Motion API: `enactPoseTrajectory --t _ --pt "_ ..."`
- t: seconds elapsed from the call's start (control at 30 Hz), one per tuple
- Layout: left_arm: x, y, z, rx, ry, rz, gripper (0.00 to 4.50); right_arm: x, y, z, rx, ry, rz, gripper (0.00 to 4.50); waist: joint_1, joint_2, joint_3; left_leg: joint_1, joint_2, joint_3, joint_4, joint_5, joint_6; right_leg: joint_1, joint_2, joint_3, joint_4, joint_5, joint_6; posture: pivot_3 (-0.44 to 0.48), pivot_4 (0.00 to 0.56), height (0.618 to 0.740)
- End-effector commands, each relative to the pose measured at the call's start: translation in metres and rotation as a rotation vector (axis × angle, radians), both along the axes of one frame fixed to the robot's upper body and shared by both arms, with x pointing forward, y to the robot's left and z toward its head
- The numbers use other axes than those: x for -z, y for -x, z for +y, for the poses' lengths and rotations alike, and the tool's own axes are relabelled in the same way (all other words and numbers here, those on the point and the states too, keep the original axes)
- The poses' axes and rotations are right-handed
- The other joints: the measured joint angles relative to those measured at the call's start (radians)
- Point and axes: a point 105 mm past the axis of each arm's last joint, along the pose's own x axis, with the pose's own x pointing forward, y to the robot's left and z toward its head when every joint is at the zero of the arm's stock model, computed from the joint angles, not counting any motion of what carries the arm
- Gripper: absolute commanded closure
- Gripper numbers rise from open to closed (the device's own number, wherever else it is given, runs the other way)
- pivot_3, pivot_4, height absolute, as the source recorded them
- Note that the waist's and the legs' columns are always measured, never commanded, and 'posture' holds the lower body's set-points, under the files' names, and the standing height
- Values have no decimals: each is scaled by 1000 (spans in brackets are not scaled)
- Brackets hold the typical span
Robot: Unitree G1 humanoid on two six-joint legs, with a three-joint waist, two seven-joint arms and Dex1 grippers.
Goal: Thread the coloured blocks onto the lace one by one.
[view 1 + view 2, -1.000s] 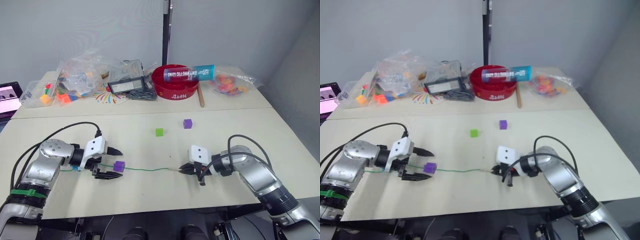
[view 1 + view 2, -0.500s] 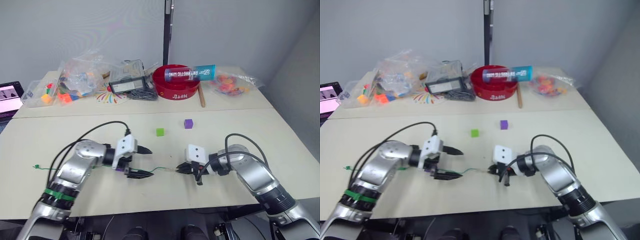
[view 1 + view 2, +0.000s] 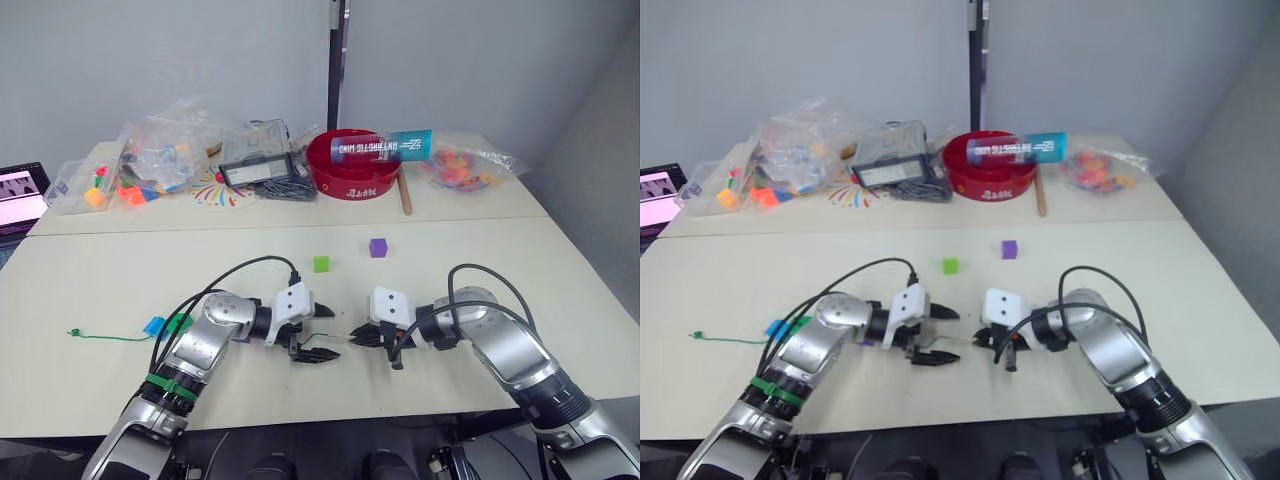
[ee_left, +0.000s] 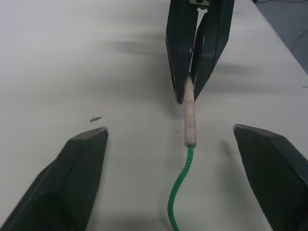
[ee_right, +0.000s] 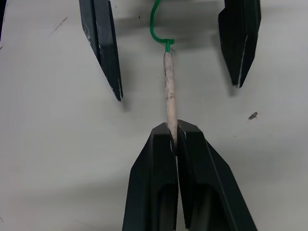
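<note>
Table (image 3: 120, 270): a pale top that spans the head view; my two arms rest on its lower half.
Clutter: along the upper edge lie clear bags of toy pieces (image 3: 160, 150) at upper left, a red bowl (image 3: 352, 165) at upper centre with a blue tube (image 3: 385, 146) across it, and another bag of pieces (image 3: 462, 165) at upper right.
My right gripper (image 3: 366, 337): lower centre, just right of the middle, pointing toward my left one. It is clamped tight on the pale tip (image 5: 169, 91) of the lace.
My left gripper (image 3: 318, 333): lower centre, just left of the middle, facing the right one. Its fingers (image 4: 72, 178) are spread wide and grasp nothing; they sit on either side of the tip without touching it.
Lace (image 3: 110, 337): the thin green cord starts with its loose end at the left edge of the table, passes under my left arm, and comes out between my spread left fingers, where it curls and joins the pale tip.
Blocks on the lace: a blue block (image 3: 154, 325) and a dark green block (image 3: 180, 322) sit side by side at lower left, beside my left forearm.
Loose blocks: a light green block (image 3: 321, 264) and a purple block (image 3: 377, 247) lie apart near the middle of the table, above both grippers, the purple one to the right and a little higher.
</note>
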Motion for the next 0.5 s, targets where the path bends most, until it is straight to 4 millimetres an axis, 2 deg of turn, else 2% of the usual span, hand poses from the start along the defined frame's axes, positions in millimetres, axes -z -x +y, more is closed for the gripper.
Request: enactPoseTrajectory --t 0.03,0.33,0.5 --pt "-10 -4 -6 9 17 -47 1578 -13 1 5 -20 -25 -42 4500 -1 0 0 0 0 0 0 0 0 0 0 0 0 0 0 0 150 740" --pt "-7 -5 -3 4 3 -46 4476 -14 0 4 -16 -22 -44 4500 -1 0 0 0 0 0 0 0 0 0 0 0 0 0 0 0 150 740" --pt "-6 -5 -1 4 -1 -45 4476 -14 0 3 -15 -22 -45 4500 -3 0 0 0 0 -1 0 0 0 0 0 0 0 0 0 0 150 740"
